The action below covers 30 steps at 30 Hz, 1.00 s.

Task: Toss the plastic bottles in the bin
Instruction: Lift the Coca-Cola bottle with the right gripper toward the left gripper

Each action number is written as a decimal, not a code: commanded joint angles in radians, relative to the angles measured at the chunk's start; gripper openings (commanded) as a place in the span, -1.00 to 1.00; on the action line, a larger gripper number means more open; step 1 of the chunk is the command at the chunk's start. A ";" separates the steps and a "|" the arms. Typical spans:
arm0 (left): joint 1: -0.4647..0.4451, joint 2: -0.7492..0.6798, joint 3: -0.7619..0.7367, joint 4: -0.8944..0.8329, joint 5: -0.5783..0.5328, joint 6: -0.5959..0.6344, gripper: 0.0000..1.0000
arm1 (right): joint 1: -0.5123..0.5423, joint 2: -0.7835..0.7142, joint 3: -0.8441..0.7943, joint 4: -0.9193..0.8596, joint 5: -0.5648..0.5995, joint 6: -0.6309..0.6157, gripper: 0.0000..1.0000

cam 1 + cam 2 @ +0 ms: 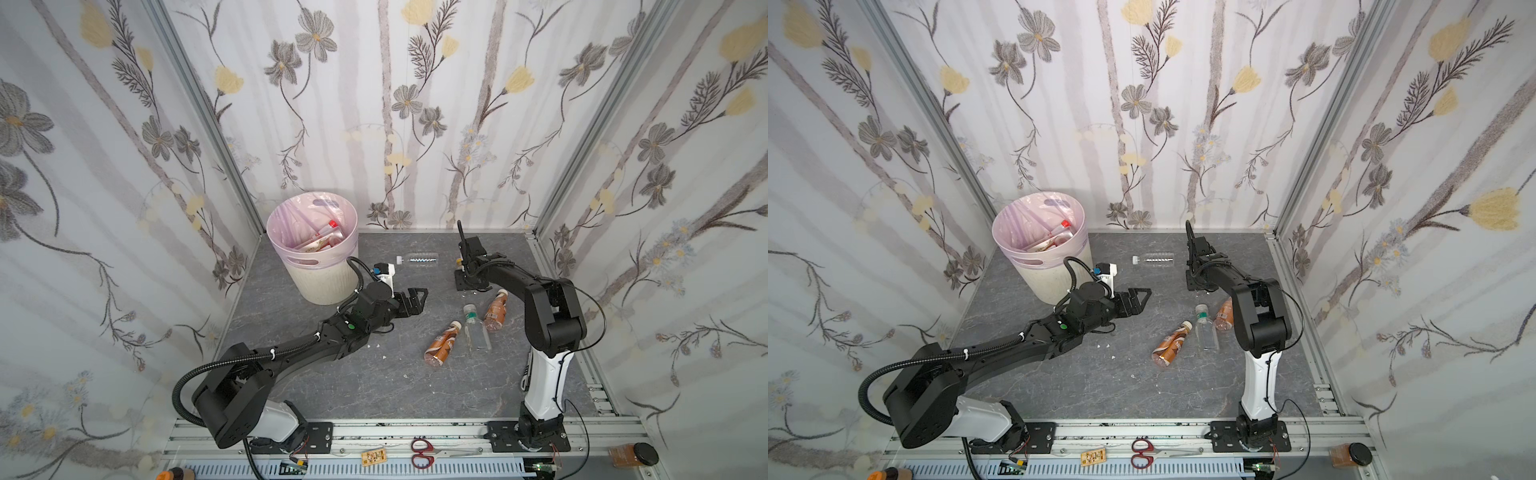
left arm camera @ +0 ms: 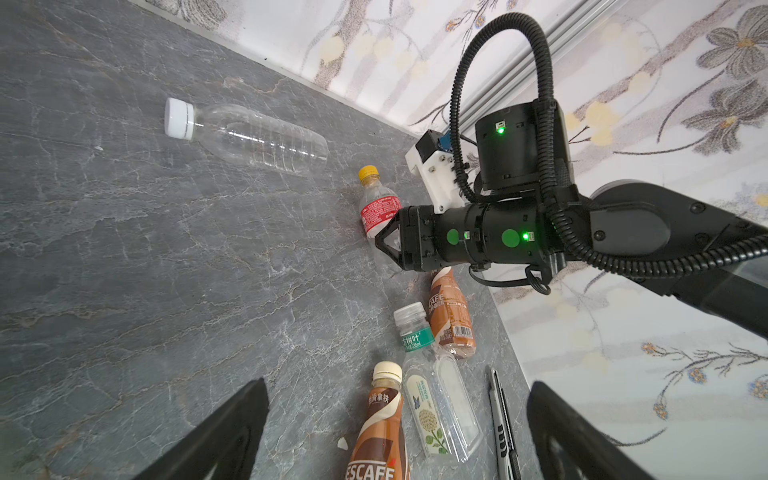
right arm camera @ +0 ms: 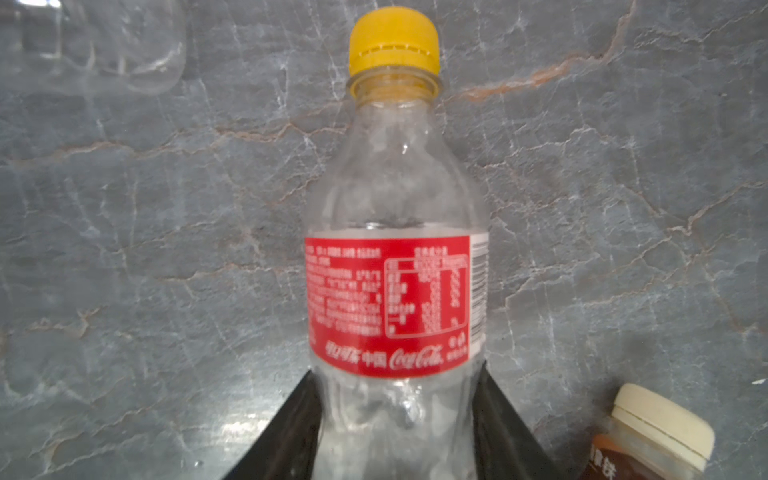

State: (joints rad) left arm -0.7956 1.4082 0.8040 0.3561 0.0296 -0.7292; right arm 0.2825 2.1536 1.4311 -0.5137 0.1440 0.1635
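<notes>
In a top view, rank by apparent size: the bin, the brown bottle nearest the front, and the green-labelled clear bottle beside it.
1. bin, by far the largest.
2-3. front brown bottle and green-labelled clear bottle look alike in size; no firm order.

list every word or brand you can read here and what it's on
"Coca-Cola": red label on the yellow-capped bottle
"ESCAFE": front of a brown coffee bottle
"方树叶": green band on the clear flat bottle
Fine print on all the labels: too small or blurred to read.
</notes>
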 commanded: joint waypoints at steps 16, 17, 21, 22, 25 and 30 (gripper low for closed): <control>0.127 0.068 0.068 0.014 0.156 -0.086 1.00 | 0.039 -0.204 -0.131 0.077 -0.252 0.027 -0.01; 0.128 0.084 0.082 0.013 0.165 -0.090 1.00 | 0.043 -0.216 -0.138 0.083 -0.262 0.029 -0.02; 0.132 0.167 0.141 0.012 0.201 -0.115 1.00 | 0.059 -0.247 -0.158 0.099 -0.301 0.037 -0.01; 0.134 0.193 0.157 0.012 0.213 -0.123 1.00 | 0.065 -0.258 -0.168 0.109 -0.308 0.039 -0.02; 0.142 0.239 0.187 0.012 0.241 -0.139 1.00 | 0.074 -0.241 -0.169 0.108 -0.286 0.036 0.00; 0.148 0.241 0.170 0.012 0.239 -0.139 1.00 | 0.092 -0.171 -0.177 0.103 -0.259 0.033 -0.02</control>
State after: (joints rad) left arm -0.6518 1.6501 0.9810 0.3515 0.2546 -0.8543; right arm 0.3645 1.9636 1.2598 -0.4389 -0.1280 0.1940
